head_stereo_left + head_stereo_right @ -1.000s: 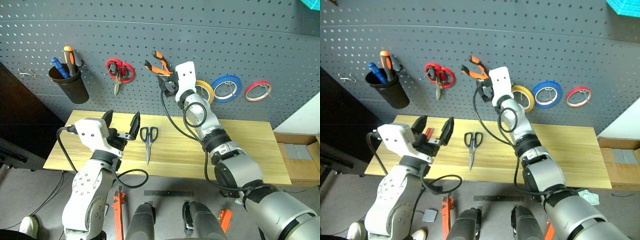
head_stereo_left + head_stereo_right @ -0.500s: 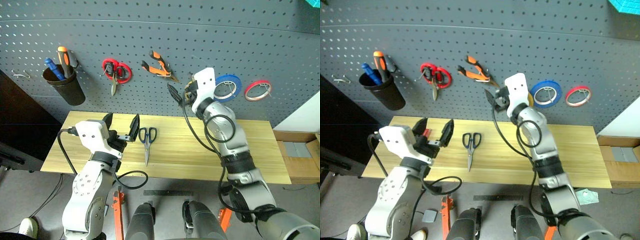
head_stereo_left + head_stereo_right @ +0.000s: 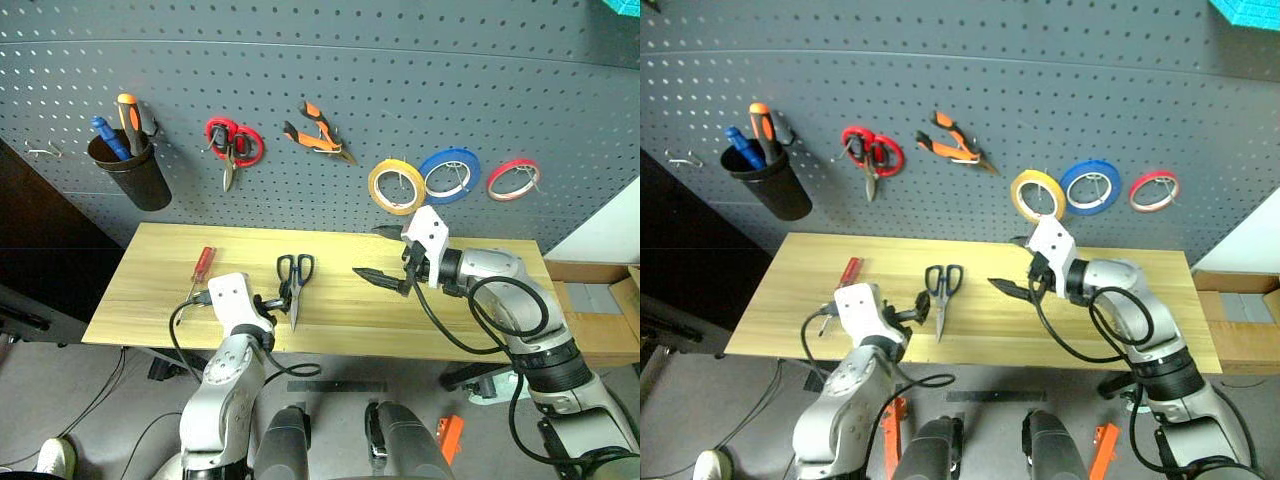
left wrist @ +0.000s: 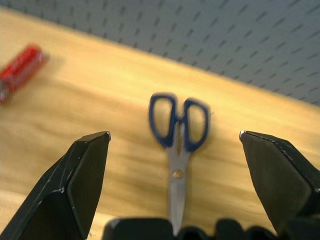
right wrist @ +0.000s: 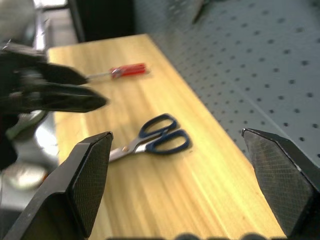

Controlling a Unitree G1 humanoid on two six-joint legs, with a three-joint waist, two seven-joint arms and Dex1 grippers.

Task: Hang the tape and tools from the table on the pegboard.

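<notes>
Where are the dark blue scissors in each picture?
Left eye view: scissors lie on the table, left of middle.
Right eye view: left of middle.
Left wrist view: in the middle.
Right wrist view: near the middle.
Shared landmark: the red-handled screwdriver lies nearby.

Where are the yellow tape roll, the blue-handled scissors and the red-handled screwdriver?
yellow tape roll (image 3: 383, 199), left eye view, left rim
blue-handled scissors (image 3: 295, 269), left eye view, handles
red-handled screwdriver (image 3: 204, 263), left eye view, handle
</notes>
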